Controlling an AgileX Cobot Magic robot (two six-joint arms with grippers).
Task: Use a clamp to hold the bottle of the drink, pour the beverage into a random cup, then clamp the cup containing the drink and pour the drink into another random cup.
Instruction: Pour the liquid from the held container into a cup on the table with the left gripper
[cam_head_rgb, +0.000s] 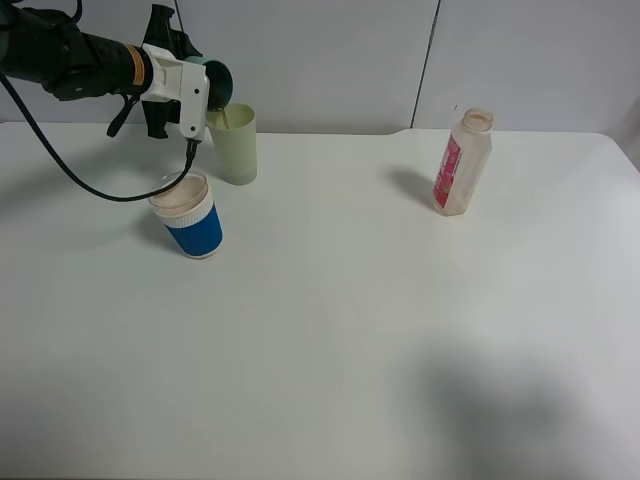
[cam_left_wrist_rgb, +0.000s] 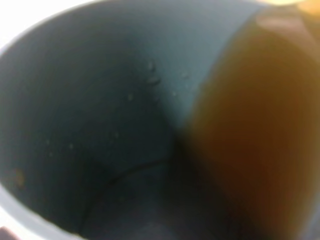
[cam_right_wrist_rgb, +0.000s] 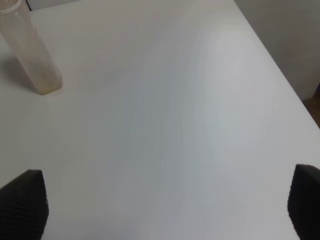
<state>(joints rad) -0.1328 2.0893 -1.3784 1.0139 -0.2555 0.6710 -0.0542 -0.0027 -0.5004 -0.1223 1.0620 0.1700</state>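
My left gripper (cam_head_rgb: 200, 92), the clamp, is shut on the teal cup (cam_head_rgb: 219, 82) and holds it tipped on its side above the pale yellow-green tumbler (cam_head_rgb: 234, 150) at the back left. A thin brown stream of beverage (cam_head_rgb: 226, 118) runs into that tumbler. The left wrist view looks into the teal cup (cam_left_wrist_rgb: 100, 125), with brown beverage (cam_left_wrist_rgb: 250, 130) pooled along its lower wall. The bottle (cam_head_rgb: 462, 162) stands upright at the back right, and the right wrist view shows the bottle (cam_right_wrist_rgb: 31, 52) too. My right gripper (cam_right_wrist_rgb: 165, 205) is open over bare table, well apart from the bottle.
A blue cup with a white rim (cam_head_rgb: 190, 216) stands just in front of the yellow-green tumbler, below my left arm's black cable (cam_head_rgb: 90, 185). The white table (cam_head_rgb: 330, 330) ends at a grey wall behind; its right edge (cam_right_wrist_rgb: 280, 75) shows in the right wrist view.
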